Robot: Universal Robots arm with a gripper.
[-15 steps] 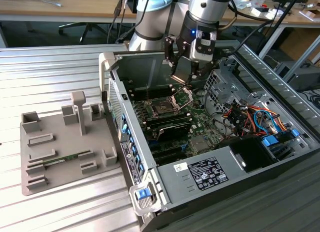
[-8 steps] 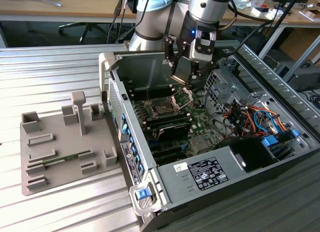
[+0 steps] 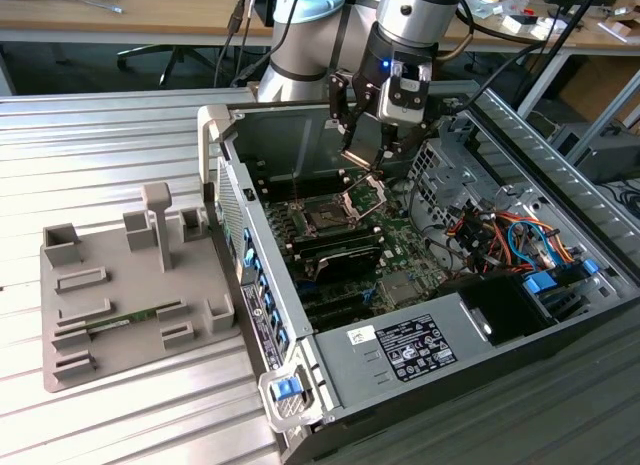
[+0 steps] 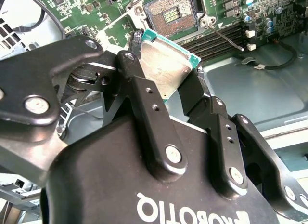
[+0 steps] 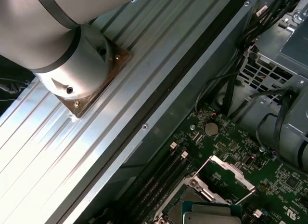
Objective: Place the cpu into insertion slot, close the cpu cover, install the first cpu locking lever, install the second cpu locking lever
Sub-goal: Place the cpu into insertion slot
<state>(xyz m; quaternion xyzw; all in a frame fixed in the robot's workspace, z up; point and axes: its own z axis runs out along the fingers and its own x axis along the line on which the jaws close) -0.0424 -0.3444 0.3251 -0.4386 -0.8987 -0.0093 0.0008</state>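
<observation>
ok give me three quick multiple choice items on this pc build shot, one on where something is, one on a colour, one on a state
1. Where is the cpu?
A. seated in the insertion slot
B. clamped between the fingers above the motherboard
C. lying loose, held by nothing

2. What colour is the border around the cpu's silvery top?
A. red
B. green
C. yellow

3. What state is the insertion slot in?
A. open and empty
B. holding a chip
C. shut under its cover

Answers:
1 B, the second wrist view shows the fingers shut on the chip, short of the slot.
2 B, a green edge rims the metal top.
3 A, its contacts lie bare and the cpu cover stands raised.
</observation>
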